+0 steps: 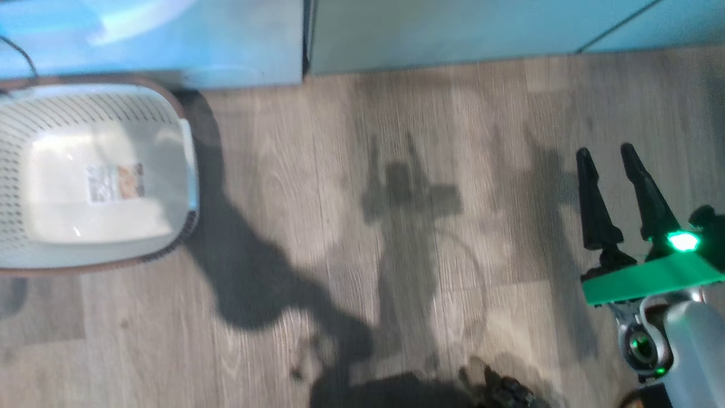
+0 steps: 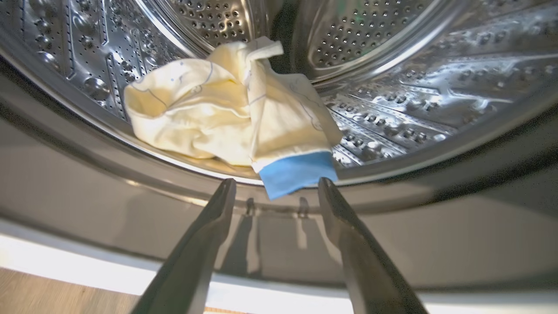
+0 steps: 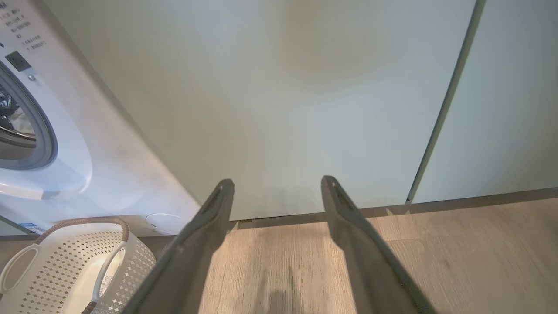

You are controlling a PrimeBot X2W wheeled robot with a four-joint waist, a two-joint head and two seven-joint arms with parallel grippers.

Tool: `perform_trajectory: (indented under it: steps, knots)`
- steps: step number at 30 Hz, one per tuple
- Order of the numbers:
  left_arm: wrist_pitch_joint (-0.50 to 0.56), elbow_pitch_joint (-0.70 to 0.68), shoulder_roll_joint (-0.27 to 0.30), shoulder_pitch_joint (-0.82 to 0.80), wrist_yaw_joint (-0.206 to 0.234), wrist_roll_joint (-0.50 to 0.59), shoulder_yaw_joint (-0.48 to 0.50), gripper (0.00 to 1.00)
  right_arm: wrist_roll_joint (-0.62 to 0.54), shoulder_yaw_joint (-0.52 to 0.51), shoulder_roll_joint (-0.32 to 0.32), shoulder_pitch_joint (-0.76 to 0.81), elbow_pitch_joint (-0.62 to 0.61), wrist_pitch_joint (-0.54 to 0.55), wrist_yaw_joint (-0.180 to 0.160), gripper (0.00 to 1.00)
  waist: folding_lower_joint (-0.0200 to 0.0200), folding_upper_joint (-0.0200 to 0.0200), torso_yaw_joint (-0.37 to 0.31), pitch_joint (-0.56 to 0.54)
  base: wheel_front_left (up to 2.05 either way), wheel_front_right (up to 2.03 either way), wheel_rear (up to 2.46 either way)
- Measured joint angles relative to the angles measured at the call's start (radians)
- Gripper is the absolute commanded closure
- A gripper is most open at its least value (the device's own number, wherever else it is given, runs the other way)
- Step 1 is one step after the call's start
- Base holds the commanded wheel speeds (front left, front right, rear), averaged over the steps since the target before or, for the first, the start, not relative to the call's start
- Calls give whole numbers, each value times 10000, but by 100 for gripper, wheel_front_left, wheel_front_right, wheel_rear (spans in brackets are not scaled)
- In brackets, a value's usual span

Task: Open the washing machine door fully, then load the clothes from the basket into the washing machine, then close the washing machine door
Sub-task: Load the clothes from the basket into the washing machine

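Left to right, from the robot's side. The left gripper [image 2: 277, 181] was poking at the mouth of the washing machine [image 3: 109, 165], fingers spread wide and gripping nothing. The clothes [image 2: 209, 117] sat bunched in the steel drum [image 2: 414, 109], around 11 o'clock from the fingertips. The blue piece [image 2: 296, 174] flopped over the drum lip at 12 o'clock, right at the tips. I couldn't tell if it brushed them. My guess is that the arm was low and pointed inward so the bundle would land inside and not on the grey gasket [image 2: 87, 174].

In the head view the basket [image 1: 34, 130] sat on the floor [image 1: 340, 226] at 9 o'clock, just in front of the machine, which made for a short carry. Its bottom was bare enough to read the label [image 1: 116, 182], so I'd say loading was basically done.

Over at 4 o'clock the right gripper [image 1: 606, 152] hung above the floor with its jaws apart and empty, facing the pale green cabinets [image 3: 305, 87] and well clear of the basket. It looked parked out of the way. That dangling blue cuff might get pinched, so I'd nudge it in before shutting the door.
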Motion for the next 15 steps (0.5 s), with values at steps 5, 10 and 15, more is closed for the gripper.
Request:
perform_trajectory:
  steps: [5,10,15]
  knots:
    - [17,-686,-96,1510,-4,-836,-589,0,-90,-198,-86,382,33,0,0,0,0,0,213,-874,0,0,0]
    - [-520,-1394,-90,3160,-4,-1756,-1005,0,-105,-324,-171,886,79,0,0,0,0,0,429,-1784,0,0,0]
    - [-1106,-1969,-104,4786,-4,-2518,-1398,0,-180,-443,-320,1238,96,0,0,0,0,0,680,-2622,0,0,0]
